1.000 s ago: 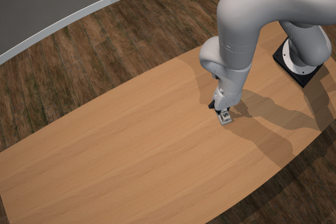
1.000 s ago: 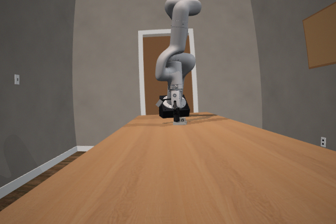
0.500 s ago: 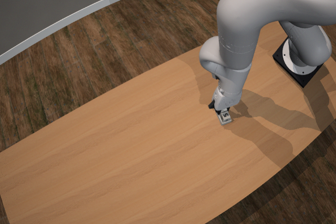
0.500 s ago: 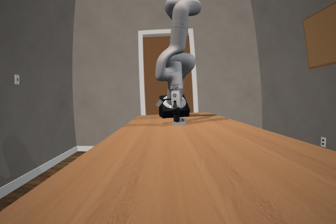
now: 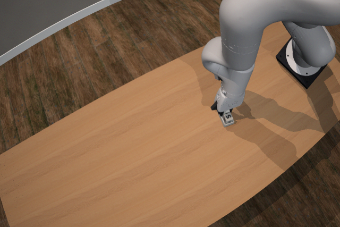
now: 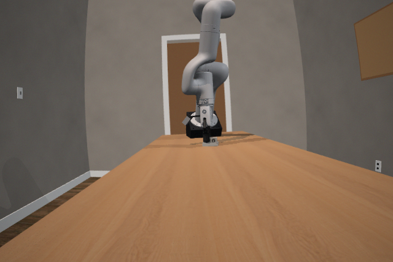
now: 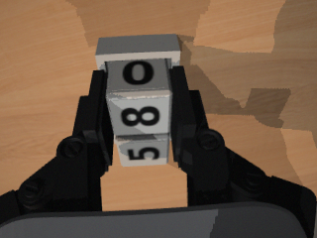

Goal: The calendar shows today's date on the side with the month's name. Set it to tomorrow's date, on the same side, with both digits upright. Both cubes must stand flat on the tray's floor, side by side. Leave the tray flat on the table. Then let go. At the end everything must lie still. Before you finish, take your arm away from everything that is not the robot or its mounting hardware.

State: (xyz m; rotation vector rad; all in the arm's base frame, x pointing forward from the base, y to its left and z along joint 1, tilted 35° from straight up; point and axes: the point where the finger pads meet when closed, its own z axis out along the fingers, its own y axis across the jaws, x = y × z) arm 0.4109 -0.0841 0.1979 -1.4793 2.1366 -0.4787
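A small grey tray (image 5: 229, 124) (image 6: 210, 145) (image 7: 139, 45) appears to lie flat on the table. One white cube (image 5: 228, 116) (image 6: 214, 140) (image 7: 144, 150) stands in one end, with a 5 on top; the exterior view shows a 0 on its front. My gripper (image 5: 226, 111) (image 6: 206, 141) (image 7: 140, 88) is shut on the other cube (image 7: 141, 116), over the tray's other end, beside the first. This cube shows an 8 on top and a 0 on its side. Its top looks slightly higher than the 5 cube's. Its underside and gripped faces are hidden, as is the month's name.
The wooden table (image 5: 123, 150) (image 6: 202, 205) bears the tray near the black base (image 5: 306, 83) (image 6: 194, 132) of the arm. The arm reaches over from there and casts shadows beside the tray.
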